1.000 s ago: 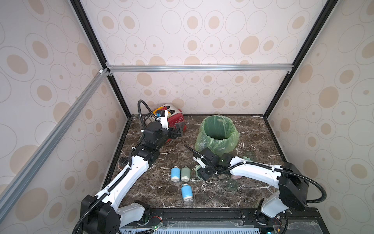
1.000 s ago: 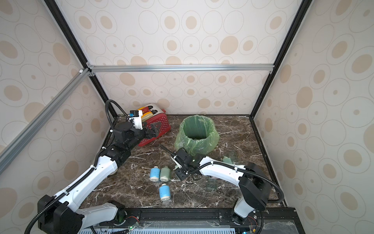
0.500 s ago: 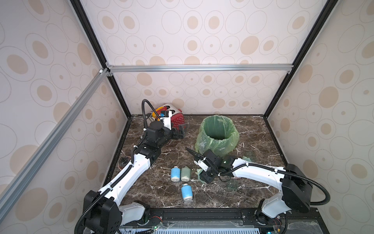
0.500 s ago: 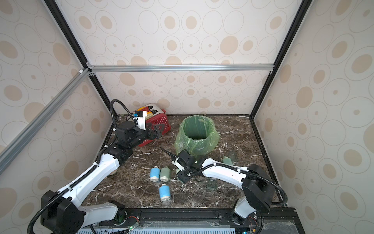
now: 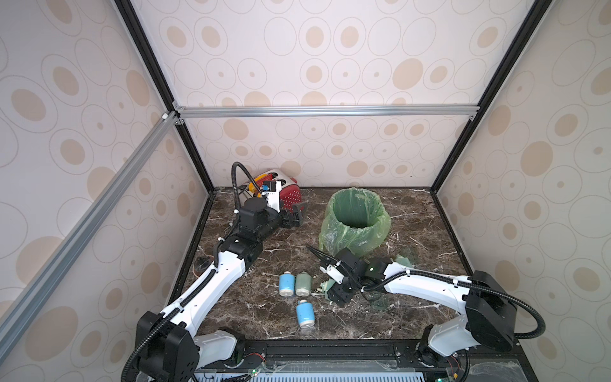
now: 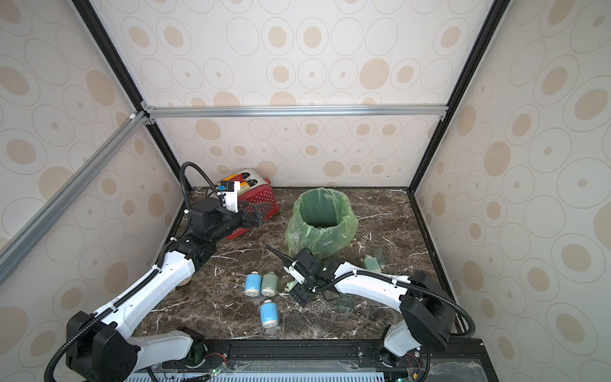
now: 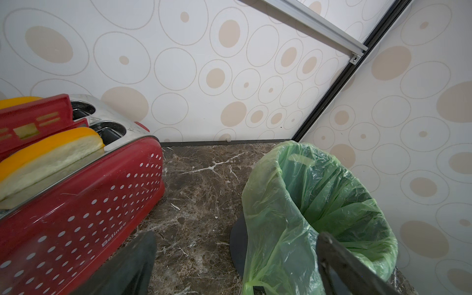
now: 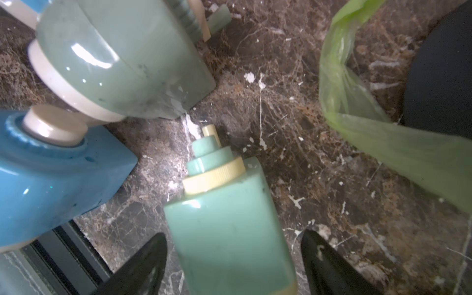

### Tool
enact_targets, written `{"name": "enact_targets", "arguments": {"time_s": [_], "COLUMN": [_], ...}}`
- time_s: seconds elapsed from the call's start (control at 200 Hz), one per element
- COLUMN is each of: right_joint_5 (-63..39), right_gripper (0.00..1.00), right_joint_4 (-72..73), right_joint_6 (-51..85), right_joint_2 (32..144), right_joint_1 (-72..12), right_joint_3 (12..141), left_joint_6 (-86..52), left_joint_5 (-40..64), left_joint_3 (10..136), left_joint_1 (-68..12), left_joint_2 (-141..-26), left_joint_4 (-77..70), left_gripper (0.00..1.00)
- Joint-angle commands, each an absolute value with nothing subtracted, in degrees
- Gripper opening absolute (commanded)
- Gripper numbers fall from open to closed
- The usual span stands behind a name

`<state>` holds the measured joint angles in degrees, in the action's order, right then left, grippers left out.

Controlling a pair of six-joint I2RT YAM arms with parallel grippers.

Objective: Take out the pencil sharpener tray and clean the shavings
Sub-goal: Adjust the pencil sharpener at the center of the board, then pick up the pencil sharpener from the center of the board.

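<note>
- Teal sharpener (image 8: 229, 229): cream ring and stepped knob, lying on its side just beside the grey-green sharpener (image 5: 303, 283).
- Grey-green sharpener and blue sharpener (image 5: 286, 284): lying side by side, touching.
- Front blue sharpener (image 5: 305, 315): lying alone, nearer the front edge.
- Pale-green sharpener (image 5: 404, 261): near the bin's base.
- Bin (image 5: 347, 238): upright, open, lined with a green bag.

Bare marble (image 7: 204, 184) between toaster (image 7: 89, 204) and bin (image 7: 306, 204); sharpeners (image 5: 302, 283) crowd front centre; rear right corner open.
</note>
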<state>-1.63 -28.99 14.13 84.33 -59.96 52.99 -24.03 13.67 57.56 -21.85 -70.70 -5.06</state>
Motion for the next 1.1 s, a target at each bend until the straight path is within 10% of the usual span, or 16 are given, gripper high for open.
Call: {"name": "enact_targets", "arguments": {"time_s": [0.0, 0.541, 1.097], "right_joint_5": [-2.3, -4.0, -3.8], "right_gripper": [0.86, 0.78, 0.31], "right_joint_4": [-28.5, -26.2, -36.0], "right_joint_6": [12.9, 10.7, 8.5], "right_joint_2": [81.9, 82.9, 74.4], "right_joint_1": [-59.9, -59.9, -59.2], "right_joint_3": [50.8, 48.5, 52.2], "left_joint_6": [-24.2, -22.8, -19.2], "left_joint_5": [14.4, 20.4, 38.7], "left_joint_3": [59.8, 60.2, 58.0], "left_joint_1": [-21.6, -21.6, -21.9], "left_joint_2": [-69.8, -68.7, -66.9], "left_joint_4": [-6.0, -7.0, -14.9], "left_gripper": [0.99, 0.99, 0.99]}}
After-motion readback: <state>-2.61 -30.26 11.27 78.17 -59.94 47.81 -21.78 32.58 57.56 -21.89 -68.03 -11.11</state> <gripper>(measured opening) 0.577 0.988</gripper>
